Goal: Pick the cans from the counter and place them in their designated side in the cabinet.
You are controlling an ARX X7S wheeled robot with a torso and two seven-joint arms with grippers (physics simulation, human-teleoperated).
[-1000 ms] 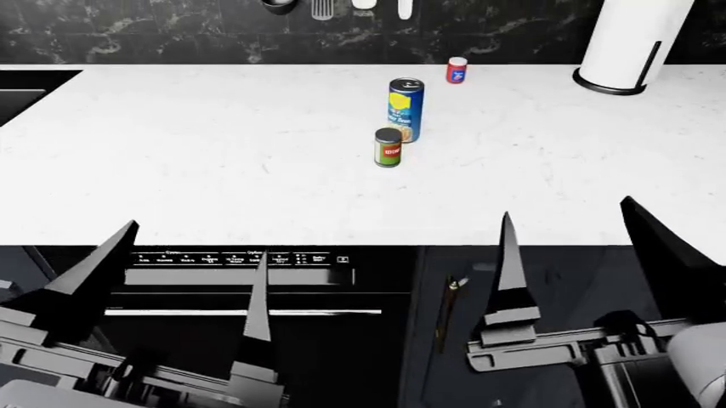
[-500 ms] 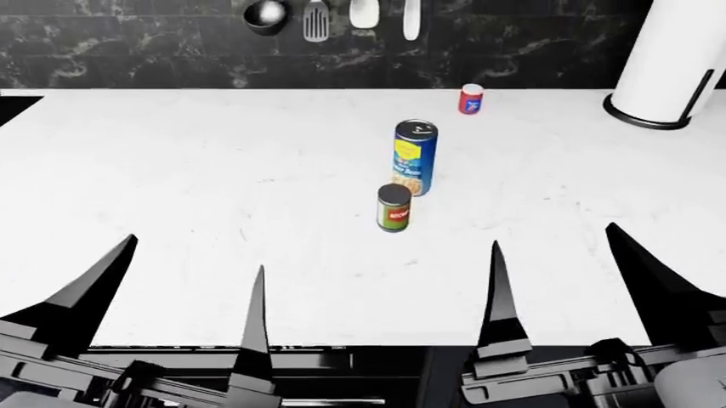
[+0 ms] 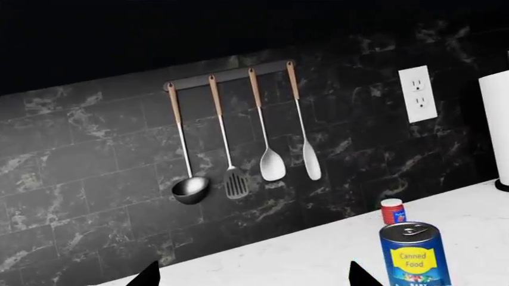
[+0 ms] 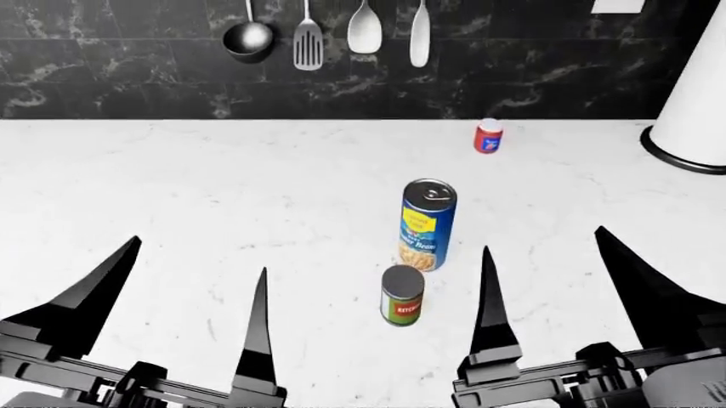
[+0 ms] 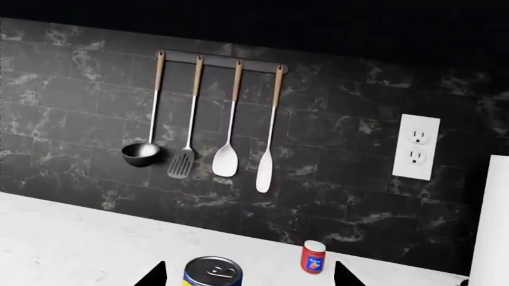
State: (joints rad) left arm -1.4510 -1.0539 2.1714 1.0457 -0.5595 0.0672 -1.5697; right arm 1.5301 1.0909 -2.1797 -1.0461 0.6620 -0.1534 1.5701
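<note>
On the white marble counter point(image 4: 170, 187) stand three cans. The tall blue can with a yellow label point(image 4: 428, 225) is in the middle, the short green can with a red label point(image 4: 402, 296) just in front of it, and the tiny red can point(image 4: 488, 136) near the wall. My left gripper point(image 4: 199, 259) hovers open over the counter, well left of the cans. My right gripper point(image 4: 543, 240) is open just right of the blue and green cans, holding nothing. The right wrist view shows the blue can point(image 5: 213, 273) and red can point(image 5: 313, 257) ahead between its fingers. The cabinet is out of view.
A white paper-towel roll on a black base point(image 4: 694, 93) stands at the back right. Several utensils point(image 4: 329, 34) hang on the black marble wall, and a white outlet point(image 5: 416, 146) sits to their right.
The head view has moved forward over the counter: the front edge and the appliance below dropped out of sight, and the cans now sit lower and closer. Both grippers stay open.
</note>
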